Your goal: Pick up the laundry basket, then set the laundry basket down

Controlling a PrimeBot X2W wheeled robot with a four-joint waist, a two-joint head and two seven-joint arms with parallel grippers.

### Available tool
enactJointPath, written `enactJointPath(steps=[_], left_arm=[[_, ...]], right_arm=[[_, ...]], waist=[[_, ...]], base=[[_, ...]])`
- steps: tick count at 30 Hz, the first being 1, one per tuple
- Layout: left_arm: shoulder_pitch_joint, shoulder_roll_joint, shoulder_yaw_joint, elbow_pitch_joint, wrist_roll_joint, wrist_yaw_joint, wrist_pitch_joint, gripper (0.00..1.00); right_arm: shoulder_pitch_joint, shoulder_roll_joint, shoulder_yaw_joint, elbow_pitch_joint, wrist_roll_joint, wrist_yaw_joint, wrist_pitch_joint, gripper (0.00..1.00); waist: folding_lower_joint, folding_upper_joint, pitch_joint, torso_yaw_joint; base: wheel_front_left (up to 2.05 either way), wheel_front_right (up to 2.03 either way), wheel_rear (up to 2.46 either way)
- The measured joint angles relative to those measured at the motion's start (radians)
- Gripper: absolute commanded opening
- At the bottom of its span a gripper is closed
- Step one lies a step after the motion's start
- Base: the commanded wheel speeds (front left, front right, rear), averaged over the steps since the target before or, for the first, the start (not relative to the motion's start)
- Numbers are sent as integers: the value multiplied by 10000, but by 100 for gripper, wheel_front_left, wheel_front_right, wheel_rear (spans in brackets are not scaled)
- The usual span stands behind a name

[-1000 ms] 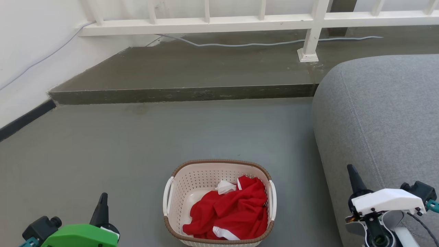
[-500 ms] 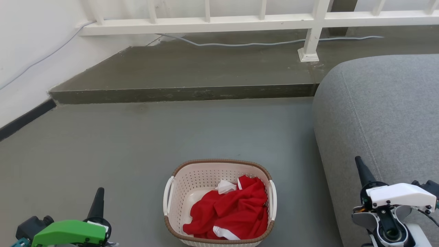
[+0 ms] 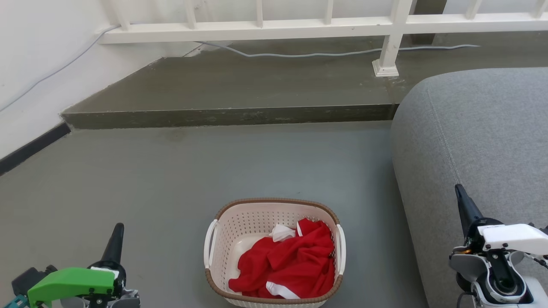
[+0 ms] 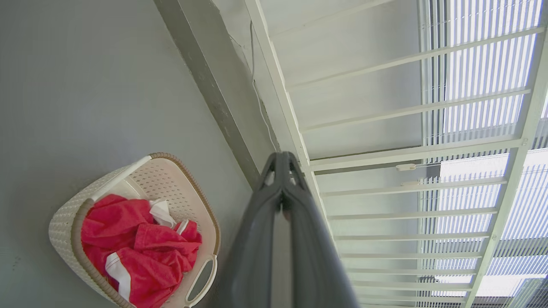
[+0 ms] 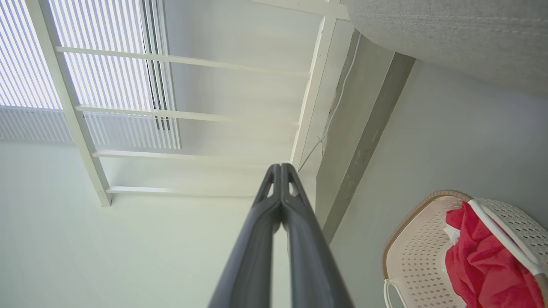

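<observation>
While looking down from head camera, noted laundry basket (image 3: 252,224) upright on grey floor (image 3: 171,179), off to right of left claw (image 3: 118,231) and to left of right claw (image 3: 461,194), well apart from both. Holds crumpled red garment (image 3: 291,265), heaped toward side nearer right claw. Both claws pinched tight, fingers pressed together, gripping nothing. Fits equally a lift to come and a set-down done; cannot tell which. Judged of any carry: best taken by both white side handles (image 3: 208,244) at once, kept level against lopsided load. Under right claw, grey sofa (image 3: 479,137). Ahead of both claws, raised concrete step (image 3: 231,115), loose cable (image 3: 299,54), white railing (image 3: 299,28). Floor smooth and flat, probably slick under plastic base.
</observation>
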Motion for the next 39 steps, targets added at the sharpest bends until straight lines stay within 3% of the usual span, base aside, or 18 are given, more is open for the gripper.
enactJointPath(steps=[15,39], left_arm=[[-435,-2,426,190,-2013,-362,451,0],[-456,-4,456,305,-2065,-407,512,0]], right_arm=[[-182,42,-681,-65,1806,343,514,0],[-184,44,-723,-69,1808,359,520,0]], waist=[[0,0,13,16],[0,0,11,17]], base=[[0,0,0],[0,0,0]])
